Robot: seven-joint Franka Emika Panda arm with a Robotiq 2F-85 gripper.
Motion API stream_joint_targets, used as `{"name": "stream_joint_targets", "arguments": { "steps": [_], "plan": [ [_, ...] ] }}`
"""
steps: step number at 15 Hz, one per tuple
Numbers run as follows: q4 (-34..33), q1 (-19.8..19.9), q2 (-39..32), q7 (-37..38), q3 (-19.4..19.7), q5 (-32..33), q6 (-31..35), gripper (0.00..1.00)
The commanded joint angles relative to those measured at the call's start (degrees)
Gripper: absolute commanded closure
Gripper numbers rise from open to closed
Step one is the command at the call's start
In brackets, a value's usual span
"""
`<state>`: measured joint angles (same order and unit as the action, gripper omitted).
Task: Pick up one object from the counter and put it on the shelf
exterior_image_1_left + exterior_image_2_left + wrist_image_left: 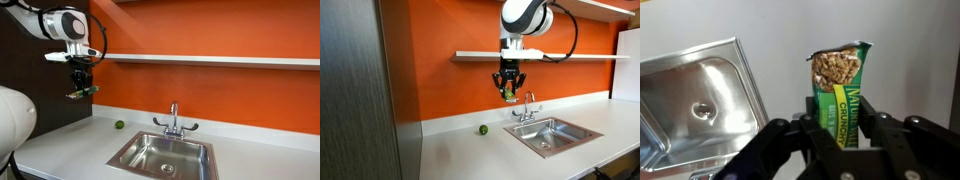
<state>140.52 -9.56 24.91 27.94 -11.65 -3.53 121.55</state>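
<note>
My gripper (837, 118) is shut on the object, a slim green granola bar (840, 75) with a yellow stripe and an oat picture at its far end. In both exterior views the gripper (80, 88) (508, 88) hangs in the air with the bar (84, 93) (508, 96), well above the pale counter (70, 140) (460, 150). It sits just below the level of the long white shelf (210, 59) (570, 55) on the orange wall.
A steel sink (165, 155) (552, 133) (695, 100) with a chrome faucet (174, 120) (528, 105) is set in the counter. A small green ball (119, 125) (483, 129) lies by the wall. A dark panel (355, 90) stands at the counter's end.
</note>
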Motion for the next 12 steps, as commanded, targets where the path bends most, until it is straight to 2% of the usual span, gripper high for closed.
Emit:
{"name": "stream_joint_targets", "arguments": {
  "steps": [1,6,12],
  "plan": [
    [-4.0,2.4,6.1,2.4,-2.9,4.4,-6.3,0.82],
    [-11.7,5.2,7.9,0.7,-3.8,10.5,-9.6,0.82],
    [-22.4,8.5,3.8,-2.2,-3.1,17.9,-8.6,0.82]
  ]
}}
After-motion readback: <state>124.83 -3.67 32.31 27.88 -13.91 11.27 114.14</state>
